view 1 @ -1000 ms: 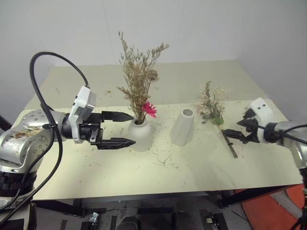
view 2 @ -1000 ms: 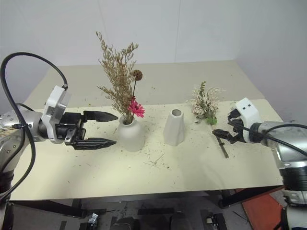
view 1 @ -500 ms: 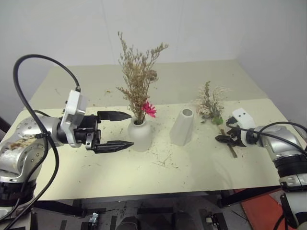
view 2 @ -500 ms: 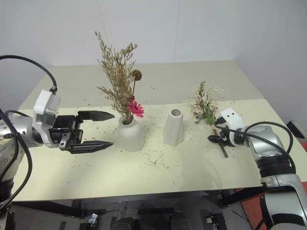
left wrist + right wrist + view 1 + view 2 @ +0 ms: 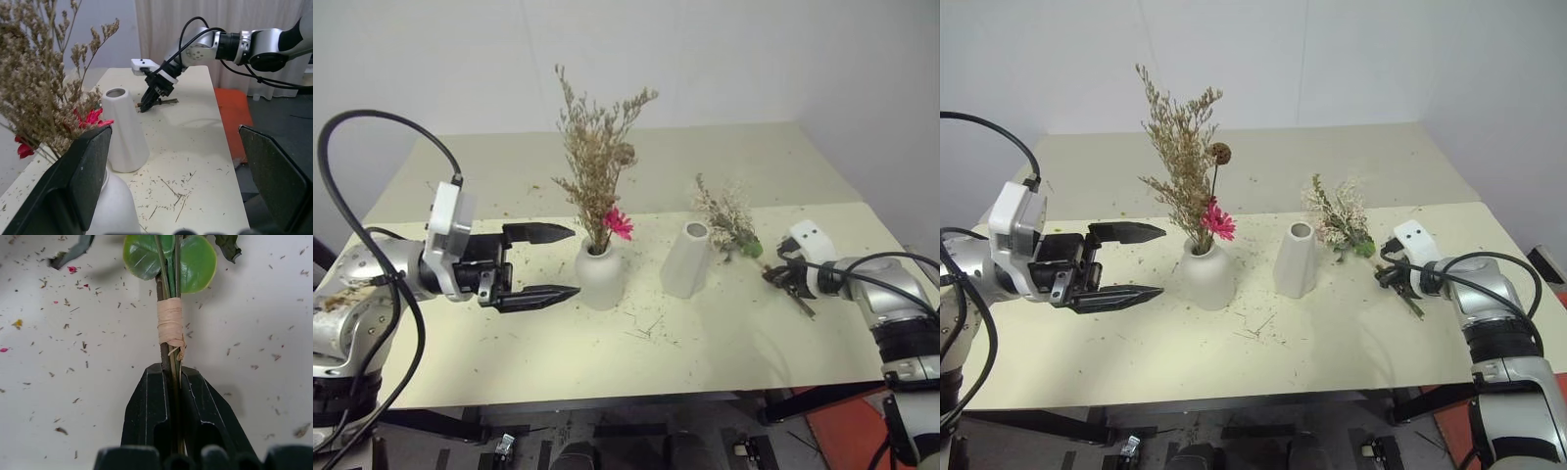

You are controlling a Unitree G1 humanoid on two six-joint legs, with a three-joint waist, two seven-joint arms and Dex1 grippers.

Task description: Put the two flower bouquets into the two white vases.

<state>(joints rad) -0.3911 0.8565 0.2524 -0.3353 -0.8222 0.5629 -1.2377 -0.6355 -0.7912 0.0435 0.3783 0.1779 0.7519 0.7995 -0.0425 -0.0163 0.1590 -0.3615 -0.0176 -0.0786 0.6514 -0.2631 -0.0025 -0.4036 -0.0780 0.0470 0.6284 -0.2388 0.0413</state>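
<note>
No brand, label or writing can be read anywhere in the scene.

A pale cream table [image 5: 705,343] with a matte top is seen, strewn with small dry flecks and broken stems. Near its middle a squat, rounded white vase [image 5: 599,275] with a narrow neck is stood upright. A tall, wispy tan-brown bouquet [image 5: 595,157] is held in it, with one small hot-pink flower [image 5: 618,223] low by the neck. Just beside it, toward the robot's right, a taller white vase [image 5: 685,258] is stood; it is smooth, slanted and tapered to a small round mouth, which is open.

The second bouquet [image 5: 729,221], fluffy cream-white with green leaves, is placed close to the right of the taller vase, its head lying on the table and pointing back toward the vase. Its thin stems [image 5: 168,293] are bound by a wrap of tan tape [image 5: 171,325] below two round green leaves [image 5: 168,254].

The right gripper [image 5: 783,275] is clenched on those stems just below the tape, both black fingers [image 5: 146,406] pressed flat against them. The right arm is bent at the elbow, with the gripper angled down toward the table.

The left gripper [image 5: 546,262] is held level beside the squat vase, pointed toward the robot's right. Its two pointed black fingers [image 5: 540,233] are spread wide apart, and nothing is gripped between them.
</note>
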